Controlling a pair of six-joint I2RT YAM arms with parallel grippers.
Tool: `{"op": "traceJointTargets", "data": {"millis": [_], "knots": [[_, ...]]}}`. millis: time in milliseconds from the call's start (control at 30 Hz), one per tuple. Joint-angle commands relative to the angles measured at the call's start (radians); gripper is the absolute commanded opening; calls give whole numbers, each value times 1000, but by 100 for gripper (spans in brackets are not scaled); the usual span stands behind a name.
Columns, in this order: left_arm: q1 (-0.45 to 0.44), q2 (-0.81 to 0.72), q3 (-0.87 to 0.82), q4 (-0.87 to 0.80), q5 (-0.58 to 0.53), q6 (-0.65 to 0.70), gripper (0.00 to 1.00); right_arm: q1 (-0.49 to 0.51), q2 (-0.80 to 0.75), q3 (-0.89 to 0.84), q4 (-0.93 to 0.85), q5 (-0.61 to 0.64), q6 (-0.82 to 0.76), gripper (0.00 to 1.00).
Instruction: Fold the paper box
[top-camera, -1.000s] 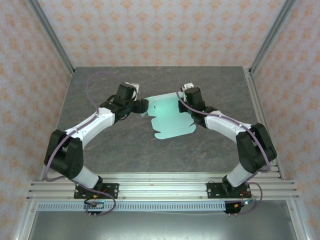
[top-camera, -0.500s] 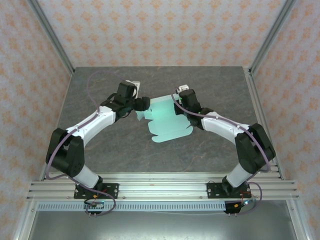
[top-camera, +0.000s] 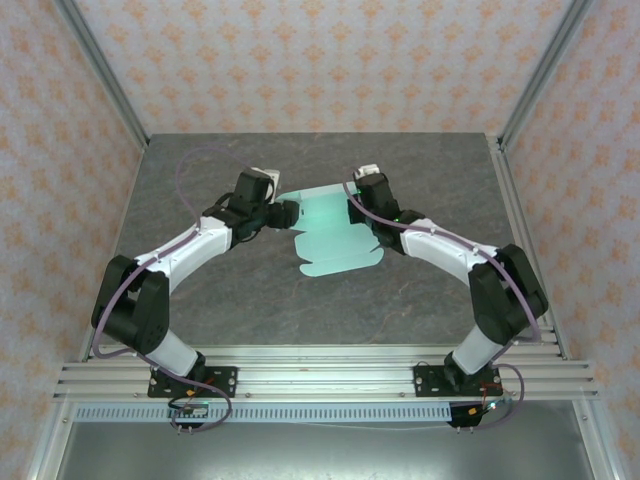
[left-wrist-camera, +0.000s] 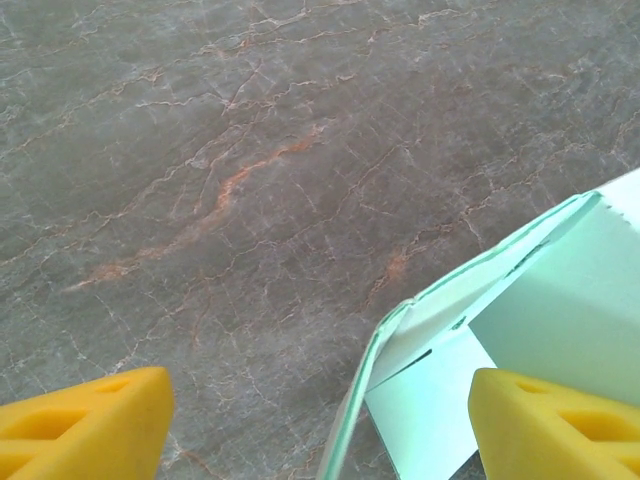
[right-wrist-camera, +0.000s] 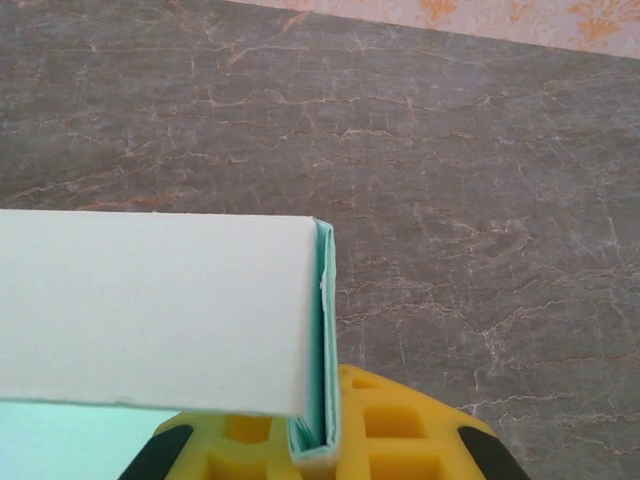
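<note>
Overhead, the box (top-camera: 335, 240) is held above the worktop (top-camera: 240, 290) between the arms. Left wrist: left claw (left-wrist-camera: 320, 430) released, straddling a raised flap. Right wrist: right claw (right-wrist-camera: 315, 440) clenched on a folded wall. Probably light, floppy card; grip beside creases.

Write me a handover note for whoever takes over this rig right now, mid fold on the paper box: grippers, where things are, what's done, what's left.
Left gripper: open at the paper box's left edge, a raised corner of card between its fingers, nothing gripped.
Right gripper: shut on the box's right edge, where the card is doubled over.
Box: held up over mid-table, between the two arms.
Done: one edge folded over, a side panel raised.
Left: remaining walls and tabs; no closed box shape yet.
</note>
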Motion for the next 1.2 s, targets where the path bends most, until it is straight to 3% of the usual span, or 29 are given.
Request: {"op": "traceJointTargets", "data": {"millis": [0, 300, 600, 1167], "knots": [[8, -4, -2, 29, -20, 5, 78, 8, 14, 24, 6, 5, 21, 0], [3, 35, 27, 95, 47, -71, 76, 29, 8, -4, 31, 27, 34, 0], [-12, 46, -31, 213, 78, -184, 51, 56, 60, 20, 43, 122, 73, 0], [11, 21, -124, 323, 213, -298, 41, 65, 102, 34, 59, 172, 93, 0]]}}
